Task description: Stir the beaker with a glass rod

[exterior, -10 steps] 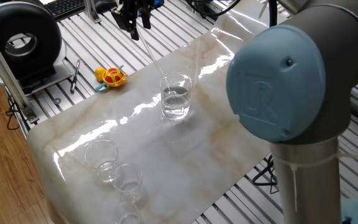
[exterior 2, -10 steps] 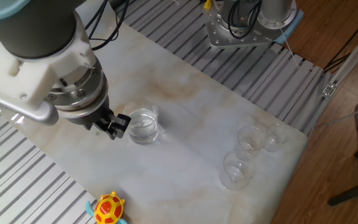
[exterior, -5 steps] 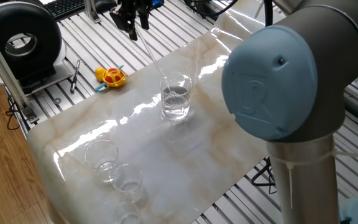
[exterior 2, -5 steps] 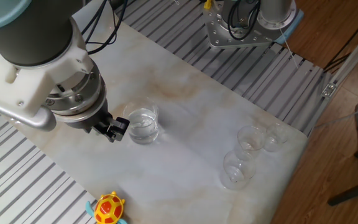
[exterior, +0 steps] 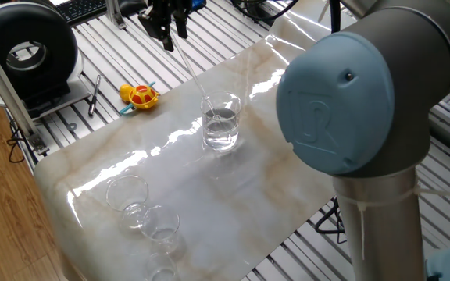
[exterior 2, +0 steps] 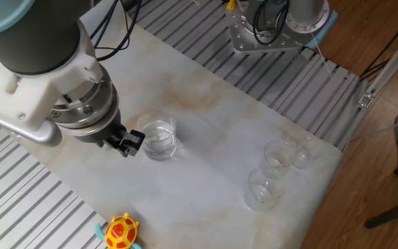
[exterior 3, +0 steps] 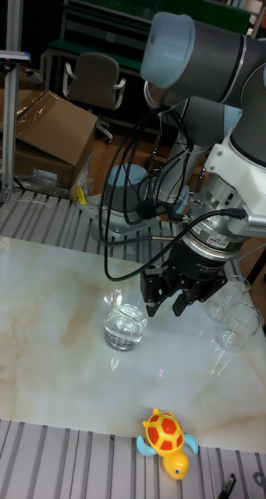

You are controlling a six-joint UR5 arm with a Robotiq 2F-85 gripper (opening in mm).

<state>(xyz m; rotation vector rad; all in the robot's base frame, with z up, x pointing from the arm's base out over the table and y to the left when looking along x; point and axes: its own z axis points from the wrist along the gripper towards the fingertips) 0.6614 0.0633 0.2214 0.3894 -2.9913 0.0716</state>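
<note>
The beaker (exterior: 221, 121) stands upright near the middle of the marble table, holding clear liquid; it also shows as the beaker (exterior 2: 159, 140) and the beaker (exterior 3: 125, 320). The glass rod (exterior: 196, 78) slants from my gripper down into the beaker, its lower end in the liquid. My gripper (exterior: 169, 35) hangs above and behind the beaker, half open at the rod's top end. In the other fixed view the gripper (exterior 2: 128, 142) sits just left of the beaker's rim. In the tall view the gripper (exterior 3: 168, 302) is to the beaker's right; the rod is too faint to make out there.
A cluster of small clear cups (exterior: 143, 212) stands near one table end, also the cups (exterior 2: 275, 173) and the cups (exterior 3: 232, 310). A yellow and red toy turtle (exterior: 139, 95) lies at the table edge. Slotted metal rails (exterior 2: 19, 200) surround the marble top.
The arm's upper joints shifted slightly and the gripper held still over the beaker. The rod stays in the liquid; the beaker has not moved.
</note>
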